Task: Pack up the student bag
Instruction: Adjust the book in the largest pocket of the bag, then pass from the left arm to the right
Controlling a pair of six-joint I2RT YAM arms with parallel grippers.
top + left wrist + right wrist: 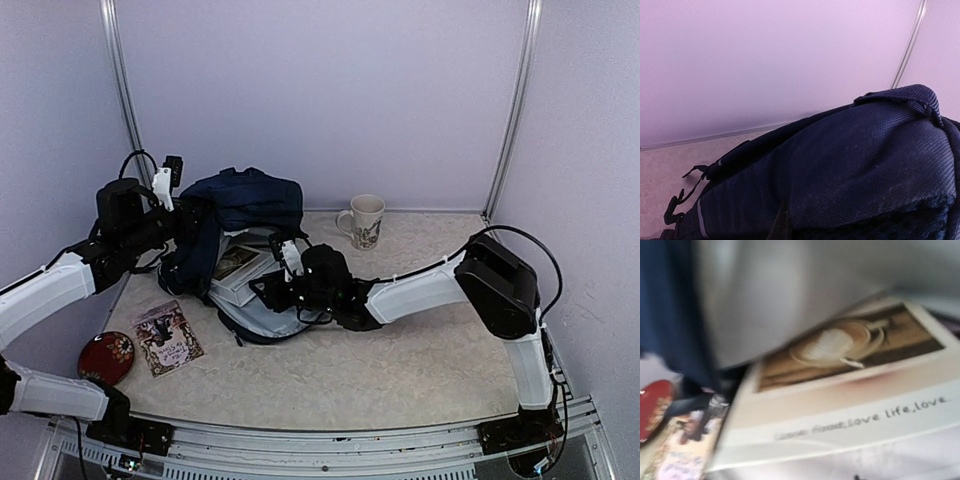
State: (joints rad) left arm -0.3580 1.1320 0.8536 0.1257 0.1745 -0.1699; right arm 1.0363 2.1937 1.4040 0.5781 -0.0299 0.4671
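Student bag (245,200) slumps at the table's (400,350) back left, mouth gaping toward the arms. The left gripper (183,215) has its jaws pressed together on the upper edge, propping it open. The right gripper (265,288) is at the coffee-cover book (850,390) lying in the opening; its jaws I can't make out. I'd hold that flap high and slide the book deep before backing straight out.

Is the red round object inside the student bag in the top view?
No, the red round object lies on the table at the near left, apart from the student bag.
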